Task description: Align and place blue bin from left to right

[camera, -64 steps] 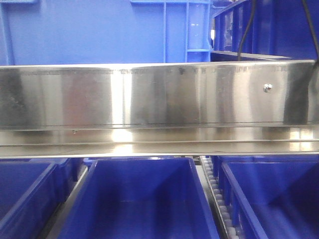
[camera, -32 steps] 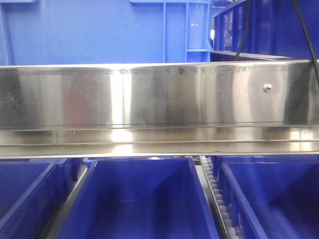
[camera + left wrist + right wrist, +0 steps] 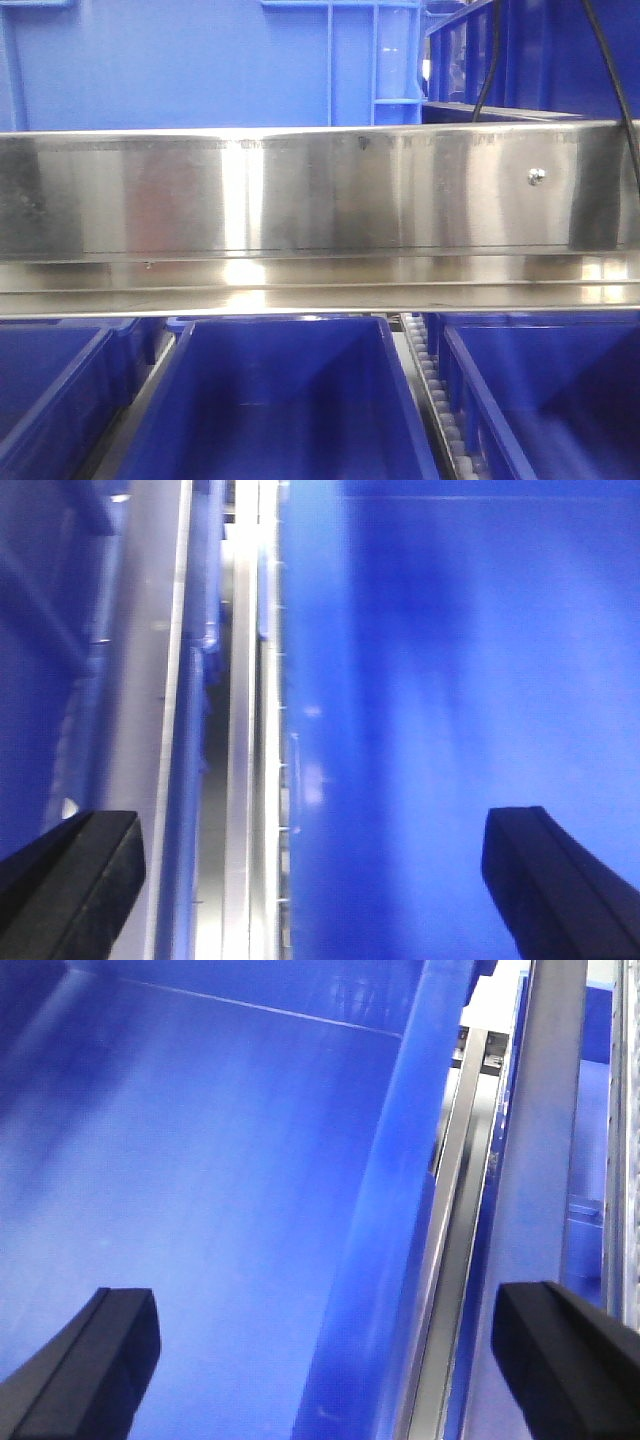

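Note:
In the left wrist view my left gripper [image 3: 312, 830] is open, its two black fingers [image 3: 85, 865] wide apart on either side of the left wall of a blue bin [image 3: 460, 680]. Nothing is between them but that wall and a steel rail [image 3: 243, 730]. In the right wrist view my right gripper [image 3: 325, 1305] is open too, astride the right wall of a blue bin [image 3: 200, 1160]. I cannot tell whether either finger touches the plastic. Neither gripper shows in the front view.
A wide steel shelf beam [image 3: 320, 200] crosses the front view. Three blue bins stand below it: left [image 3: 50, 390], middle [image 3: 280, 400], right [image 3: 550, 390], with a roller track [image 3: 435, 400] between. More blue crates [image 3: 200, 60] and black cables [image 3: 490, 60] sit above.
The black cable at the top right of the front view has shifted slightly left. The bins and beam look unchanged.

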Controlling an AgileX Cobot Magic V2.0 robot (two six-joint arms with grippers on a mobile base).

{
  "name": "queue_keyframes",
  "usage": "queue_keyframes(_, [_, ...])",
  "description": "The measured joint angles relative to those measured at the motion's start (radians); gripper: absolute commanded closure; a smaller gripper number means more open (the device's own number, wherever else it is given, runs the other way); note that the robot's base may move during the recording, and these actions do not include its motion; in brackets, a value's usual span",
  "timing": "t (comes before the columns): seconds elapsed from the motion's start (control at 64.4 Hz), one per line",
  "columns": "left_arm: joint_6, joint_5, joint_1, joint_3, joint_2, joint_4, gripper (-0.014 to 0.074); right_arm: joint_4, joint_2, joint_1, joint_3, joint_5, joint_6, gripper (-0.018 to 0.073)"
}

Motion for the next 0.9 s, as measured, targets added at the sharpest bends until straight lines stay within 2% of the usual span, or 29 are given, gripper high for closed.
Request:
queue_keyframes(0.357, [0.002, 0.000, 0.000, 0.000, 0.012, -0.019, 0.0016, 0.000, 0.021, 0.000, 0.000, 0.011, 0.000, 0.0023])
queue_keyframes(0.45, [0.002, 0.000, 0.000, 0.000, 0.012, -0.021, 0.0017, 0.000, 0.021, 0.000, 0.000, 0.011, 0.000, 0.0113])
queue_keyframes(0.528, [0.002, 0.000, 0.000, 0.000, 0.012, -0.021, 0.0043, 0.000, 0.021, 0.000, 0.000, 0.011, 0.000, 0.0236])
queue_keyframes(0.59, [0.002, 0.000, 0.000, 0.000, 0.012, -0.021, 0.0106, 0.000, 0.021, 0.000, 0.000, 0.011, 0.000, 0.0391])
queue_keyframes(0.667, [0.002, 0.000, 0.000, 0.000, 0.012, -0.021, 0.0242, 0.000, 0.021, 0.000, 0.000, 0.011, 0.000, 0.0561])
queue_keyframes(0.714, [0.002, 0.000, 0.000, 0.000, 0.012, -0.023, 0.0380, 0.007, 0.021, 0.000, -0.002, 0.013, -0.005, 0.0654])
queue_keyframes(0.745, [0.002, -0.002, 0.000, 0.000, 0.012, -0.023, 0.0435, 0.009, 0.021, 0.000, -0.002, 0.015, -0.003, 0.0660])
queue_keyframes(0.792, [0.002, -0.002, 0.000, 0.000, 0.012, -0.023, 0.0568, 0.007, 0.021, 0.003, -0.002, 0.017, -0.003, 0.0636])
queue_keyframes(0.838, [0.002, -0.004, 0.000, 0.000, 0.012, -0.016, 0.0642, 0.003, 0.021, 0.002, -0.002, 0.017, -0.001, 0.0635])
queue_keyframes(0.9, [0.004, -0.004, 0.002, 0.000, 0.012, -0.018, 0.0596, 0.005, 0.021, 0.002, -0.002, 0.019, -0.001, 0.0638])
